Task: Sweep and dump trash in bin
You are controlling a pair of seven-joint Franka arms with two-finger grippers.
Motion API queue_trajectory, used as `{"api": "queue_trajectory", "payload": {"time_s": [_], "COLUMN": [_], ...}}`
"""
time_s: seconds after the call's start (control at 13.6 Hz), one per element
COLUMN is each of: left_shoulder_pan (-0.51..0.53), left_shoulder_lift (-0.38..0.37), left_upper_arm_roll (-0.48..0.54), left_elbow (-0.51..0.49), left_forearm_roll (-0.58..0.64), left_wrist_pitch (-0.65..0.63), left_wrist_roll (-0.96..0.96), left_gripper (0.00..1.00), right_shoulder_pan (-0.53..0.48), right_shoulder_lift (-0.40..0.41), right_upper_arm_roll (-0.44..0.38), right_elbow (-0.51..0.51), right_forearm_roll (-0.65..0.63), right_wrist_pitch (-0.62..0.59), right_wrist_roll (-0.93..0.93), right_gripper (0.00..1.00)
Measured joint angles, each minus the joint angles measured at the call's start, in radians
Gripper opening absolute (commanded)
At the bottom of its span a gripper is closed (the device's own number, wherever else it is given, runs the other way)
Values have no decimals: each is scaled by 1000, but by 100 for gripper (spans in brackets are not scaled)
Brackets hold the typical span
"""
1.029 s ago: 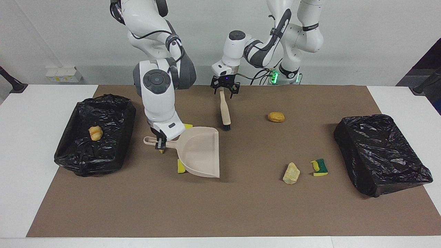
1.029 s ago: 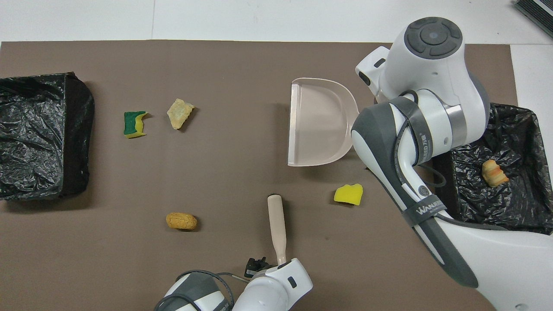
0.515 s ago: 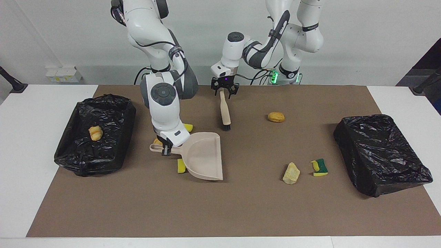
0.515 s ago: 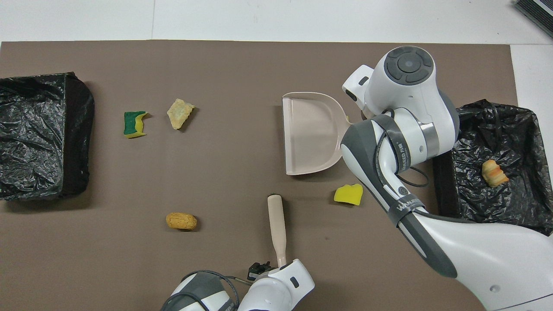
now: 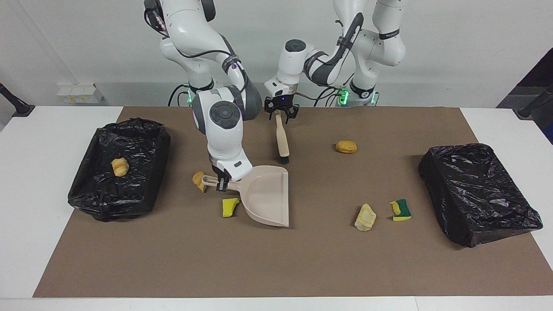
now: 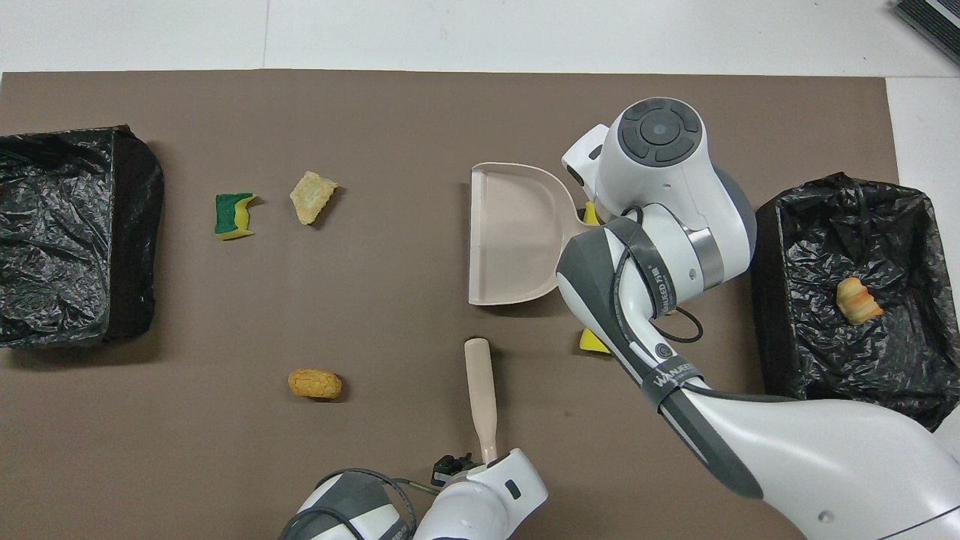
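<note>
My right claw [image 5: 222, 185] clamped on the dustpan [image 5: 264, 196] handle at frame centre, my left claw [image 5: 282, 113] around the brush [image 5: 281, 139] handle above, grip unclear

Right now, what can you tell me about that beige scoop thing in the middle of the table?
The beige plastic dustpan is a wide, shallow scoop with raised side walls, a flat open lip and a short looped handle. It looks empty. It is held above the brown mat, lip toward the left arm's end of the table. The right claw grips its handle. A yellow sponge chunk lies just beside it, and a tan bread-like piece lies at the handle's tip.
</note>
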Motion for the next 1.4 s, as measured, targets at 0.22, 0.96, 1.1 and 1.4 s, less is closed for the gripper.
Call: {"api": "queue_trajectory", "payload": {"time_s": [0.22,0.96,1.1,1.4], "left_shoulder_pan": [0,90,158,326], "left_shoulder_lift": [-1,-25,-50,-145], "left_upper_arm_roll": [1,25,27,30], "left_elbow": [15,102,147,166], "left_forearm_roll": [0,0,1,2], "left_wrist_pitch": [-28,-213,-311,-456], "left_wrist_roll": [-6,-48,-44,-40], "left_gripper": [27,0,0,0], "right_shoulder_pan": [-1,23,26,26], "right_shoulder_lift": [0,1,1,1], "right_upper_arm_roll": [0,1,2,2], "right_elbow": [-2,-31,-33,-48], "right_forearm_roll": [0,0,0,0], "right_wrist_pitch": [0,7,8,8], "right_wrist_roll": [29,33,33,33], "right_gripper": [0,0,0,0]}}
